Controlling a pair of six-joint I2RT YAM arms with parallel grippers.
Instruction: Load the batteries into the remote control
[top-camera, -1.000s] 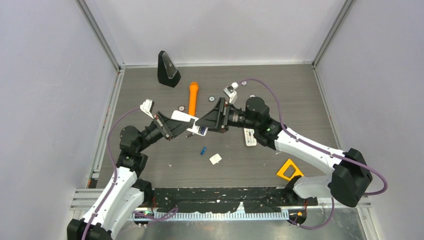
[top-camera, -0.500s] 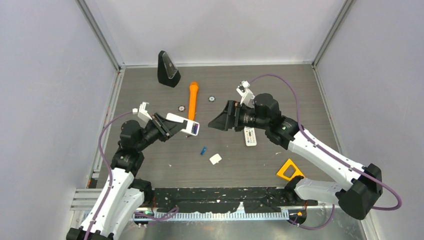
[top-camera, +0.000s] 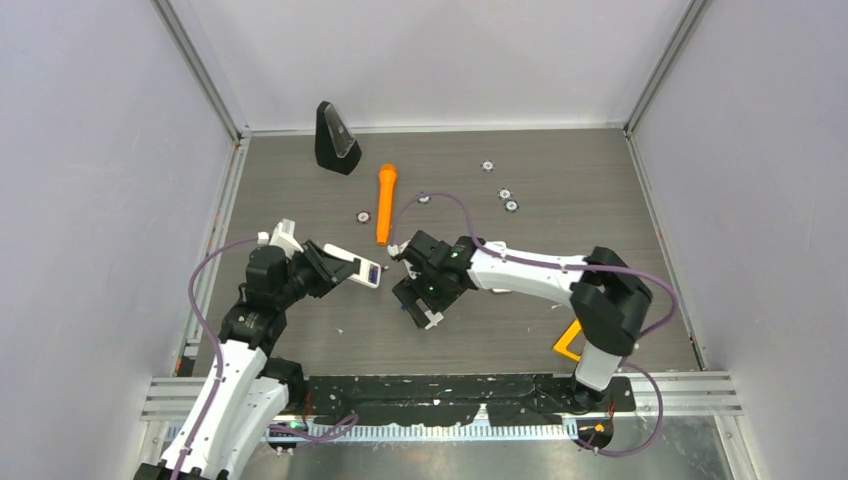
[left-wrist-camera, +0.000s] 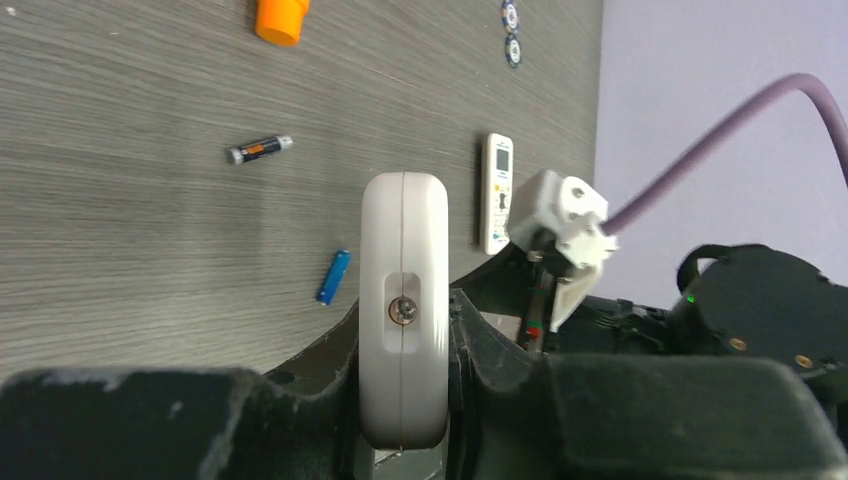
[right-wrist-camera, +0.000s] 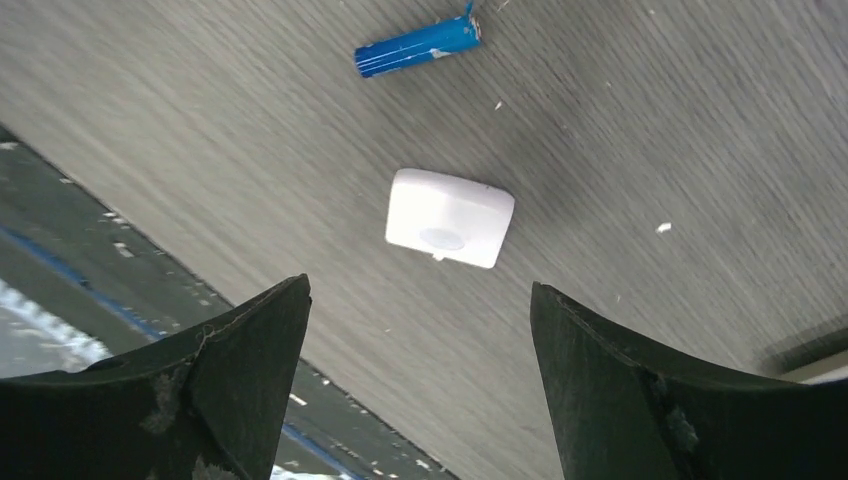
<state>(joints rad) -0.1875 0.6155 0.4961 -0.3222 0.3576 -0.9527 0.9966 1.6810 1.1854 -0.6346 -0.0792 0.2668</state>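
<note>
Left gripper is clamped on the white remote, holding it edge-on off the table. The compartment side faces away from its wrist cam, so I can't tell how many cells are seated. Right gripper has jaws wide with nothing in them. The white battery cover sits directly below, between its fingers, and the blue battery is just beyond it, ahead of the fingertips. The battery looks light, rigid, smooth and round, so it will likely roll or squirt out. Pinch mid-barrel across the diameter, ends free for the contacts. A dark grey battery lies farther out past the left hand. Polarity marks are too small to read, and the arm hides the right fingertips in the top view.
</note>
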